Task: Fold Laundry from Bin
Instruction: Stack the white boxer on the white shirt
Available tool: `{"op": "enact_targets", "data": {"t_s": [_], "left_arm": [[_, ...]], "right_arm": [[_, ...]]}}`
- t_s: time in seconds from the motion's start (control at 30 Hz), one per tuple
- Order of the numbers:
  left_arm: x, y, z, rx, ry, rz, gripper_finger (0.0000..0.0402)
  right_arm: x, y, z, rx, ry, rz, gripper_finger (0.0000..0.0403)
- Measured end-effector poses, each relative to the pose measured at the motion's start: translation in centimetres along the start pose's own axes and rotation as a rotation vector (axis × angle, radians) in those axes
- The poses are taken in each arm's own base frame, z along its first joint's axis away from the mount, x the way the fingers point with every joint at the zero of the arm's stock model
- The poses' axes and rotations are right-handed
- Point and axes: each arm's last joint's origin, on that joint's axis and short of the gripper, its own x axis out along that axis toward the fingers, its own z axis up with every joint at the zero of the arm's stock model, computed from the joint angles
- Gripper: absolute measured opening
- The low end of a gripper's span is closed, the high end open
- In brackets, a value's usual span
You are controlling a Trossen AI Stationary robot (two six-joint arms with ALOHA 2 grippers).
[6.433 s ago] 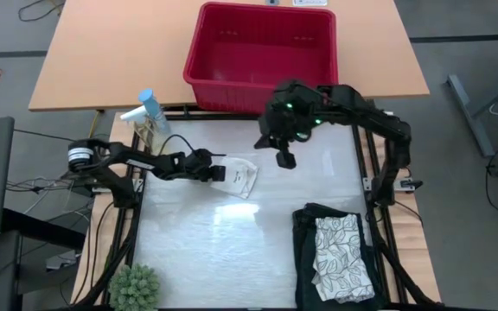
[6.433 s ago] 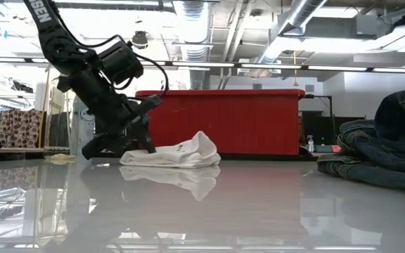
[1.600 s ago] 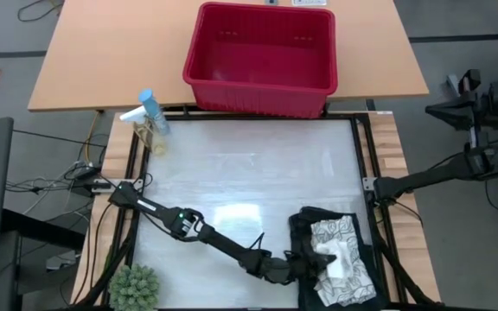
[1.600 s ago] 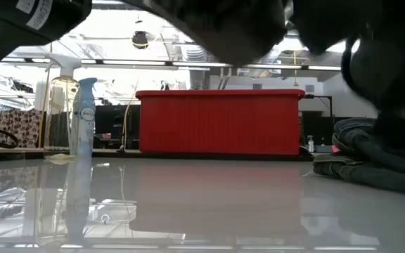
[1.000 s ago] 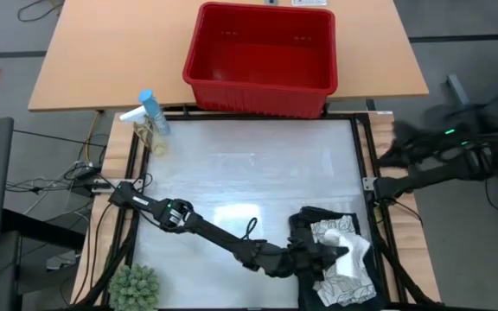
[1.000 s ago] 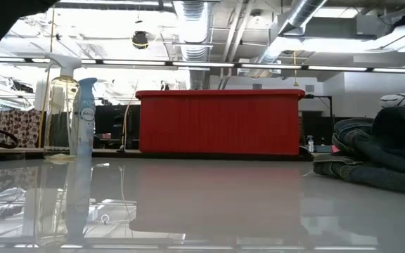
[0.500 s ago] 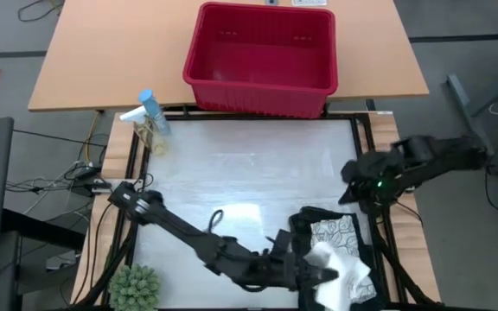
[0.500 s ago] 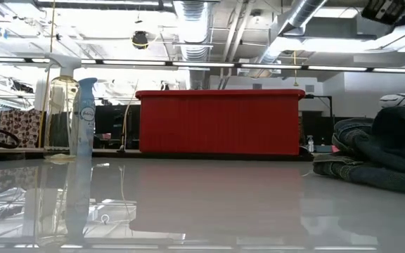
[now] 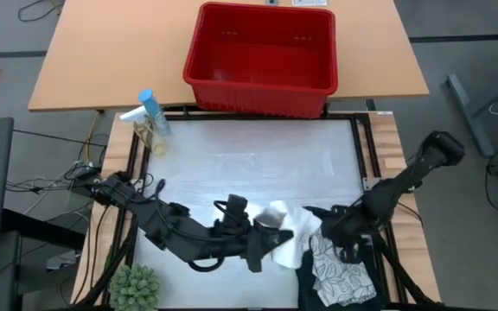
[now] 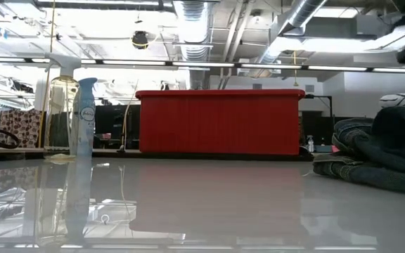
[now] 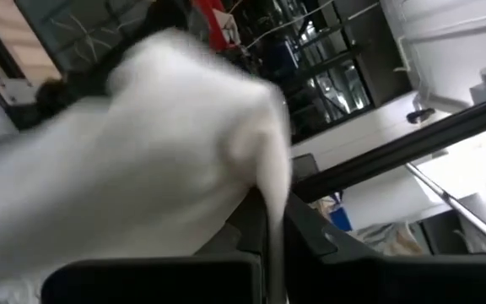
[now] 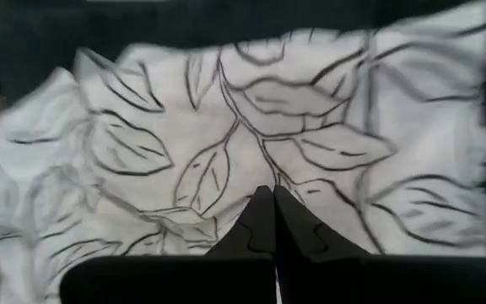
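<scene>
Bin (image 9: 262, 47): empty.
Stack: leaf-patterned cloth (image 9: 340, 268) on dark garment (image 9: 303, 281), well in front of bin.
Left pincer (image 9: 262, 252): clamped on small whitish cloth (image 9: 290, 238), unplaced.
Right pincer (image 9: 340, 235): closed, empty, over stack.

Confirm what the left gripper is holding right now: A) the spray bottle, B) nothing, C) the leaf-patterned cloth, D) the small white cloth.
D: the left gripper is shut on the small white cloth, lifted beside the folded pile, and white fabric fills its wrist view.

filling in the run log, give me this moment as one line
left gripper: shut on small plain whitish cloth | right gripper: shut, above white-grey leaf-patterned cloth | red slotted plastic bin: looks empty
</scene>
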Motion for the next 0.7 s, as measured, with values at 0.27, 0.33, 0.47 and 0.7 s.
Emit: {"op": "enact_targets", "data": {"t_s": [0.27, 0.33, 0.47, 0.7], "left_arm": [[-0.3, 0.2, 0.2, 0.036, 0.031, 0.032, 0.0000], [-0.5, 0.3, 0.2, 0.036, 0.048, 0.042, 0.0000], [-2.0, -0.1, 0.9, 0.062, 0.067, 0.064, 0.0000], [-5.4, -0.7, 2.3, 0.149, 0.018, 0.159, 0.0000]], "right_arm": [[7.8, -0.6, 0.9, 0.018, 0.179, -0.137, 0.0016], [9.2, -1.2, 1.6, 0.017, 0.209, -0.133, 0.0016], [10.5, -2.8, 4.0, 0.007, 0.188, -0.074, 0.0016], [8.4, -8.1, 10.5, 0.042, -0.057, -0.115, 0.0015]]}}
